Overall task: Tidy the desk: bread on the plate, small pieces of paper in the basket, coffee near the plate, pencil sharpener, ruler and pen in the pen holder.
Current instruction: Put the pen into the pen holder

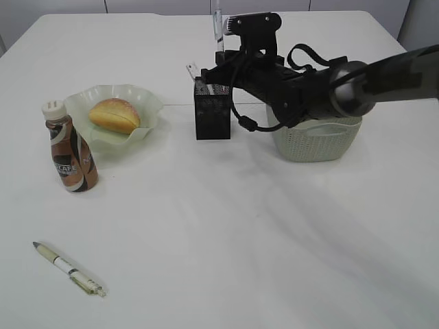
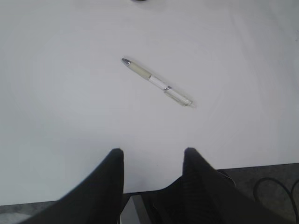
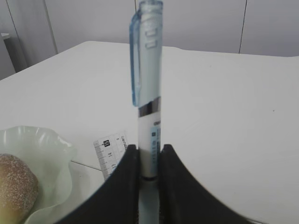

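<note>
**Two pens left, and the one in the air is the riskier**

Two pens remain outside the pen holder. Going by size, the white surface first: it is wide and bare, so anything dropped from height can roll far, and the green-and-white pen already lies close to its near edge, well apart from everything else.

The basket stands just right of the holder, under the right arm. A release made off-centre could send the held pen into the basket or down between the two boxes.

The holder's mouth is small and already has the ruler leaning in it. A pen lowered crooked could catch on the rim or knock against the ruler.

The right claw is nearly closed, pinching the blue-clipped clear pen low on its barrel, upright, above the holder. Such a low grip on a smooth barrel may let it tilt or slip.

The left claw is about half open, holds nothing and hangs over the lying pen. That pen lies slantwise to the jaws, so a straight descent may nudge it aside.

The bread sits on the plate, and the coffee stands beside it.
</note>
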